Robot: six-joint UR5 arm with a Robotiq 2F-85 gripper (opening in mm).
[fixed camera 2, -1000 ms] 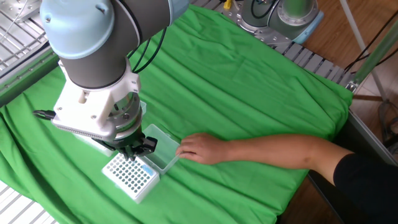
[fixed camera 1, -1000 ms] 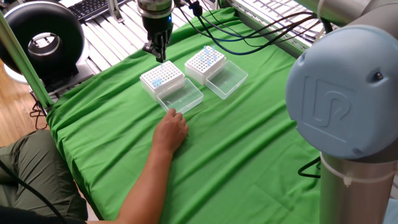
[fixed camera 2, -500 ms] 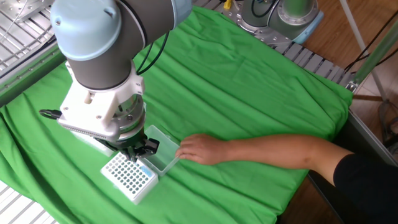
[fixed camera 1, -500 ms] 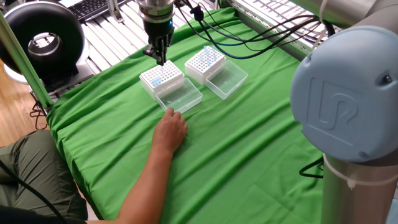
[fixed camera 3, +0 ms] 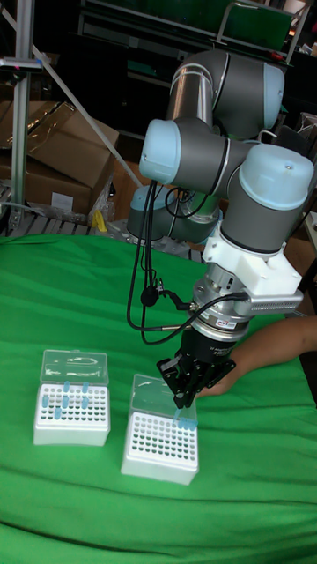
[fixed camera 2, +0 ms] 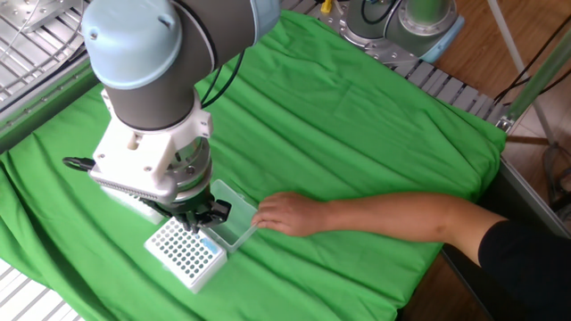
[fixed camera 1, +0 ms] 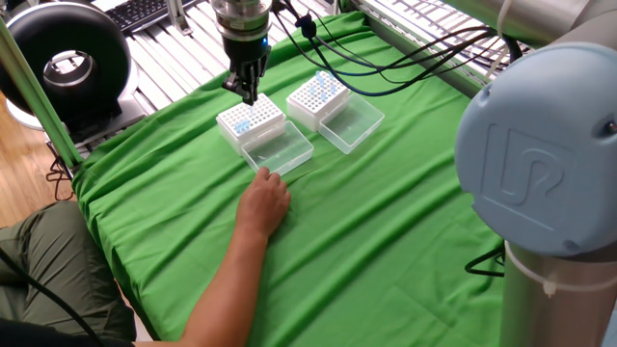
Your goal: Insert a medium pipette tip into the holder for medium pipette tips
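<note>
Three views, read in turn.

One fixed view: over the last second the gripper has crept lower. It now hangs just above the far edge of the holder for medium pipette tips, the left of two white racks on the green cloth. The second rack sits just beside it, untouched. A person's hand rests at the edge of the holder's open clear lid and has not moved.

The other fixed view: the wrist has drifted a little toward the hand and down. The fingertips are visible below the wrist body, over the holder.

Tall fixed view: the gripper has its fingers drawn close together. A pale blue piece sits right at their ends, over the back right corner of the holder. Whether this is the medium pipette tip in the grip or one already seated, I cannot tell. The other rack stands apart to the side.

Judgement: the descent is in its last stage, and insertion does not look finished.
</note>
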